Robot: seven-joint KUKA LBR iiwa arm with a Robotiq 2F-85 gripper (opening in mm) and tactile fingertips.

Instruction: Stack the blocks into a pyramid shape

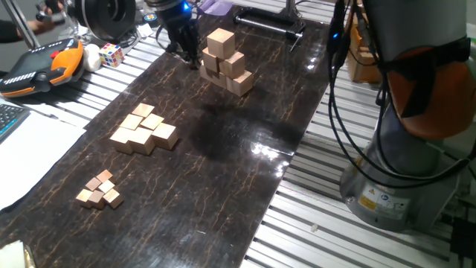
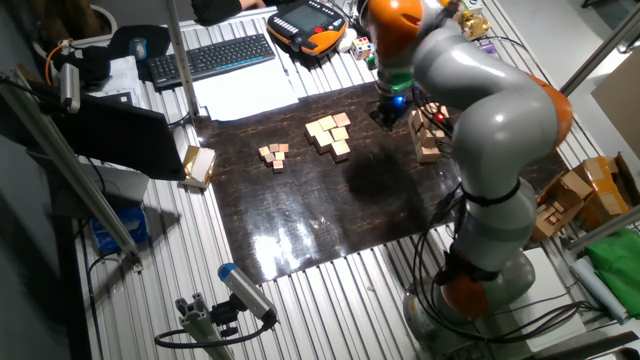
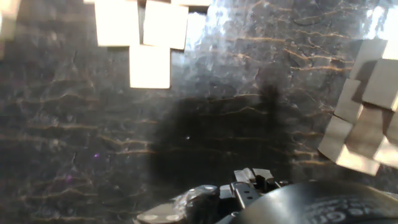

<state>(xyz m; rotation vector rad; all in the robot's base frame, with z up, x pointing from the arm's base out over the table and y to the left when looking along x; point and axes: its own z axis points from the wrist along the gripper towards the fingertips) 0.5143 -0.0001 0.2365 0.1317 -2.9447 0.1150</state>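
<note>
Now, at the lower left of one fixed view, a few tiny cubes (image 1: 99, 189) are seen on the dark table (image 1: 223, 171). A bit higher and to the right, the blocks (image 1: 143, 130) are found, all pushed together in a low, flat bunch. No pyramid shape can be seen there yet.

At the upper middle, the gripper (image 1: 181, 33) is seen hanging just beside the taller stack (image 1: 226, 63) of bigger cubes. Its fingers are shut, and nothing is held.

Trouble could come from that stack. It could be bumped and knocked down if the arm is swung past it toward the blocks. The blocks are touching each other, so one could be pushed away while its neighbour is being picked. A block set down crooked could slip off.
</note>
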